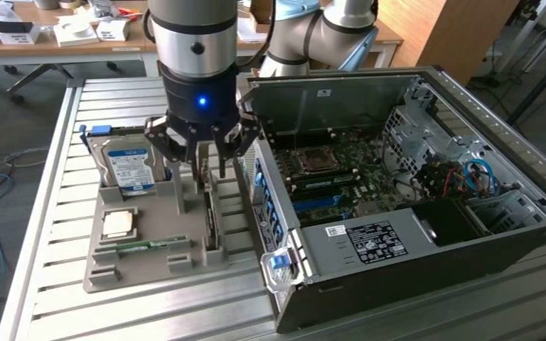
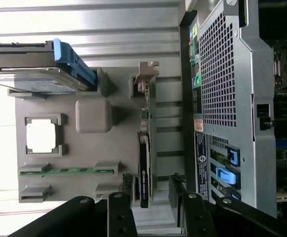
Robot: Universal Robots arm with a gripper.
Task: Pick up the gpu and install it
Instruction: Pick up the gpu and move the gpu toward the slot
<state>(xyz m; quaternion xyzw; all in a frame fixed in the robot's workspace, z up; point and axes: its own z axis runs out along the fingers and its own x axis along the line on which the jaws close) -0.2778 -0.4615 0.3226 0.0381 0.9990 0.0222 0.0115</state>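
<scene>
Hovering low over the grey moulded plastic parts tray (image 1: 111,273), the arm's black two-fingered gripper (image 1: 202,186) holds its jaws apart. One finger is on either side of the gpu (image 1: 210,224), a thin dark card standing on edge in its slot. I can't tell whether either finger touches it.

Seen from the exterior view, the card sits at three o'clock on the tray. The silver hard drive with the blue label (image 1: 128,169) is at eleven o'clock and the small green memory stick (image 1: 145,245) near six. The open metal computer case (image 1: 349,96) lies just beyond at three o'clock.

To my eye the risk is a lopsided squeeze. Closing off-centre on so slim an edge could tilt the card, wedge it in its slot, or let it slip free against the nearby case wall.
</scene>
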